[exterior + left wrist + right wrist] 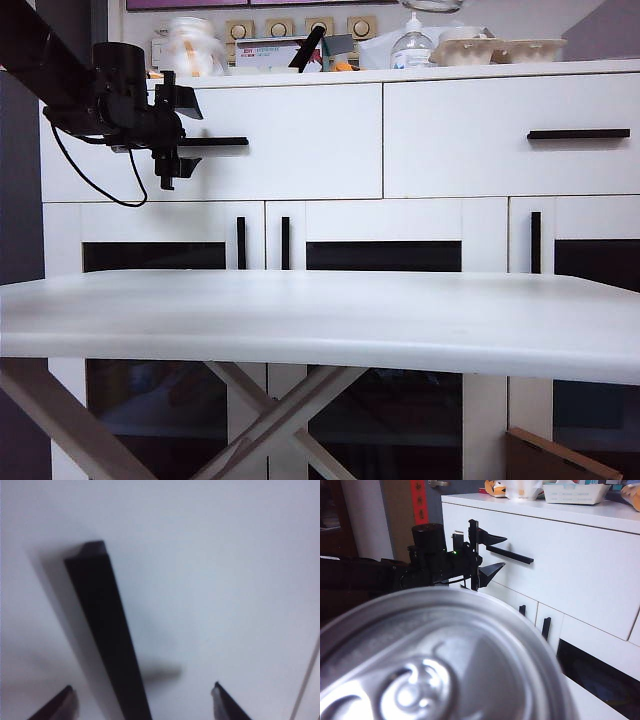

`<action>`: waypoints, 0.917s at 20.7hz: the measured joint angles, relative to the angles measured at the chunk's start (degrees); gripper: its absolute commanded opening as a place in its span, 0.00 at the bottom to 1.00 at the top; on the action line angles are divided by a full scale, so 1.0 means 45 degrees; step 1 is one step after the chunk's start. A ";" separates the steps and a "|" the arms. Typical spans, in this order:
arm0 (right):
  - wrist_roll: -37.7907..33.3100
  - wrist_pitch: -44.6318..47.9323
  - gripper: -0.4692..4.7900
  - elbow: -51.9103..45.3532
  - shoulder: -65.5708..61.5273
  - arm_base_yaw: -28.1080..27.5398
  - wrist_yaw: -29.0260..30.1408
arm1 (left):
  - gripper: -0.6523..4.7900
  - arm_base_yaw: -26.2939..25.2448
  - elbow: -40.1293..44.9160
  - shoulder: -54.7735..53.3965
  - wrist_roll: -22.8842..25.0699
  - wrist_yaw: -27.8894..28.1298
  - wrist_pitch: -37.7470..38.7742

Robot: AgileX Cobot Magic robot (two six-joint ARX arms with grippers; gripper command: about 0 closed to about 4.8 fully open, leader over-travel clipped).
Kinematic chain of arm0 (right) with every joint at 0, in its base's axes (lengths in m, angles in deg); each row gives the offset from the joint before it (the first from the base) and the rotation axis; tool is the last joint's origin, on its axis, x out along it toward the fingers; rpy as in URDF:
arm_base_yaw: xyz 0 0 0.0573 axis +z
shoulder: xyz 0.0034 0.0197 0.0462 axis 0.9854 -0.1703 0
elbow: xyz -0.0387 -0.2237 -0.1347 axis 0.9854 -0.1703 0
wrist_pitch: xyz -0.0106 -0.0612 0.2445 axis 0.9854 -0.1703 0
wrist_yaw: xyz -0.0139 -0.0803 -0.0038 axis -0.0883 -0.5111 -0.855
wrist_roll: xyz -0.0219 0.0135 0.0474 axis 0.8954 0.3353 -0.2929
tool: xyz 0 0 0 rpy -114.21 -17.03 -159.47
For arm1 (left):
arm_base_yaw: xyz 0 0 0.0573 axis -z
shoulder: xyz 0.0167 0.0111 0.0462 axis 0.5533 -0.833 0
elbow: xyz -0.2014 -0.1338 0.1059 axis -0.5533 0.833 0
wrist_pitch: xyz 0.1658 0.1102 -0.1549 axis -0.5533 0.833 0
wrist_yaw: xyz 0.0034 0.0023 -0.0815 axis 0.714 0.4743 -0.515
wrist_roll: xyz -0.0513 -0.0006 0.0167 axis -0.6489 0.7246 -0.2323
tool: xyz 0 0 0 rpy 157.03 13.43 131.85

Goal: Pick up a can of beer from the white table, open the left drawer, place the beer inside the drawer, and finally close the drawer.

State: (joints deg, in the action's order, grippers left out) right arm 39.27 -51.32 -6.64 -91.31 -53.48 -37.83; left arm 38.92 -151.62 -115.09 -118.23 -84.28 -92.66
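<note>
- At the left drawer (290,140), the left end effector (172,135), released, straddles the black handle (215,142); clench squarely on the bar, then pull straight out.
- The right end effector, unseen, grasps the beer can (435,665).

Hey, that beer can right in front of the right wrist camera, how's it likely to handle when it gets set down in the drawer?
The can of beer shows smooth, shiny metal, so probably slippery. Its round rim suggests it rolls if laid sideways. Pull tab looks unopened, so likely full and heavyish.
</note>
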 measured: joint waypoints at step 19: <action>0.0000 0.0000 0.19 0.0000 0.0000 0.0000 0.0000 | 0.11 0.0000 -0.0092 -0.0175 0.0277 -0.0029 -0.0039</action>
State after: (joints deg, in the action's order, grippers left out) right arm 39.27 -51.32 -6.64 -91.31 -53.48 -37.83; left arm 38.92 -152.03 -115.88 -116.99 -84.41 -92.84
